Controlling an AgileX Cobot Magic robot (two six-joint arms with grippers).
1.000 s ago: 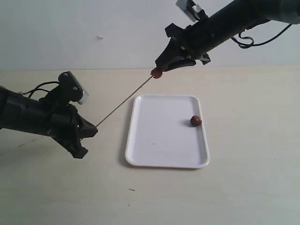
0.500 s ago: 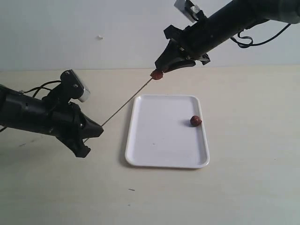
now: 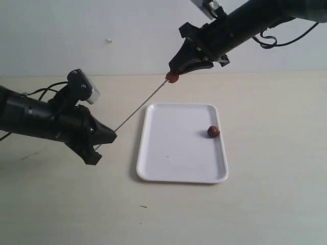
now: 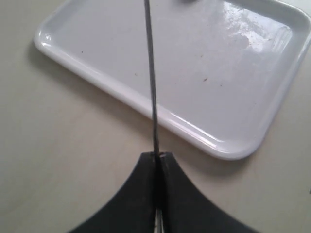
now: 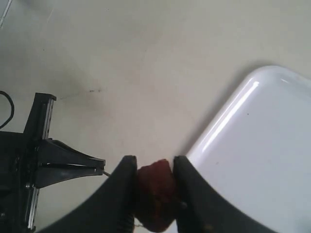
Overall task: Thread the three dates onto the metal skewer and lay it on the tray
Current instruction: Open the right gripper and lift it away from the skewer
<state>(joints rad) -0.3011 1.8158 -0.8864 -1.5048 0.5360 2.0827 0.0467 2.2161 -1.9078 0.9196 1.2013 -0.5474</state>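
One thin grey metal skewer (image 3: 140, 105) slants above the tabletop (image 3: 271, 199), left side toward far edge, its lower end pinched by the left gripper (image 3: 113, 135). The right gripper (image 3: 172, 72) squeezes a wrinkled red-brown date (image 3: 172, 77) at the skewer's tip. A second date (image 3: 213, 131), browner, lies on the single white tray (image 3: 173, 153), mid-table, rightward.

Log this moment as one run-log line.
left claw: shut on metal skewer | right claw: shut on date at skewer's far end | second date: on tray | third date: not visible
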